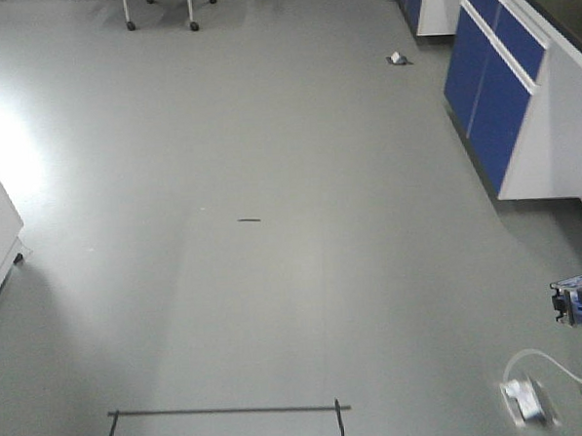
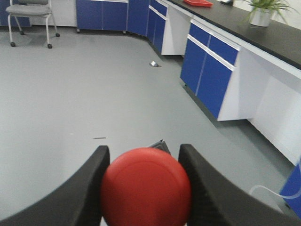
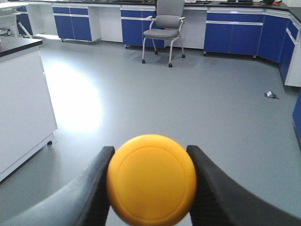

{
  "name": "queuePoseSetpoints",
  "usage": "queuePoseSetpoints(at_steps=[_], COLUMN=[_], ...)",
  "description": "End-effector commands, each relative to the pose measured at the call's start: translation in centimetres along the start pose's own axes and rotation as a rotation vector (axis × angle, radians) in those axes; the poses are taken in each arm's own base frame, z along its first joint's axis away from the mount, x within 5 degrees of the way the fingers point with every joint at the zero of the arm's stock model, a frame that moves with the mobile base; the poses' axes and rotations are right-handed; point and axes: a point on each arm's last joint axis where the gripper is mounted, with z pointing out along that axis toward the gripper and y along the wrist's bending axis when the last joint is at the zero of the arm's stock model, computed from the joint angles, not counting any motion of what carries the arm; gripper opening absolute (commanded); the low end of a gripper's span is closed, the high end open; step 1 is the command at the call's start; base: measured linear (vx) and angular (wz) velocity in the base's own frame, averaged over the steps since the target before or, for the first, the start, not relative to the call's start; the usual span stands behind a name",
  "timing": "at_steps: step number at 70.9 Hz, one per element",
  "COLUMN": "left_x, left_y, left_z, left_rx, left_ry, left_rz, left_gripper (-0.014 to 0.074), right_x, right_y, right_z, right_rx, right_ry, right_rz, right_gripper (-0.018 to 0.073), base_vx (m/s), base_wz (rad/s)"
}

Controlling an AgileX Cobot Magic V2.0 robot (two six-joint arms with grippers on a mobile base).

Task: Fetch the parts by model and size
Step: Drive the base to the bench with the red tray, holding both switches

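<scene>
Fingers (image 2: 89, 188) of the left gripper (image 2: 143, 155) are pinched on the red-capped switch (image 2: 146, 188), which is held above the grey floor (image 2: 70, 94). The yellow-capped switch (image 3: 151, 179) is clamped likewise in the right gripper (image 3: 150, 153). Blue cabinets (image 2: 211, 75) are seen beyond.

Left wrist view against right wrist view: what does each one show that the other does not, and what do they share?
Only the left wrist view: the left gripper holding the red-capped switch, a potted plant and a red tray on the black counter. Only the right wrist view: the right gripper holding the yellow-capped switch, a white cabinet at the left. Both: grey floor, blue cabinets, a grey chair, a small object lying on the floor.
</scene>
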Motion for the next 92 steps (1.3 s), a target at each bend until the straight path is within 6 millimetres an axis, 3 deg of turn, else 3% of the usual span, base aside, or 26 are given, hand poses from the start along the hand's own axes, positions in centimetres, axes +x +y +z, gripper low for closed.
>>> queuePoseSetpoints(at_steps=[1,92], left_x=[-1.31,-1.31], left_y=[-0.30,-0.31], left_z=[-0.20,-0.20], left_rx=[0.027,0.027], left_ry=[-0.079,-0.079], left_rz=[0.000,0.000], left_gripper=[-0.0006,-0.0006], right_x=[-1.61,-1.61], right_y=[-0.08,-0.08], right_z=[-0.21,-0.21], right_rx=[0.010,0.010], right_ry=[-0.099,-0.100], right_rz=[-0.002,-0.002], right_gripper=[-0.0010,-0.0010], base_vx=[0.58,0.67], base_wz=[0.20,0.01])
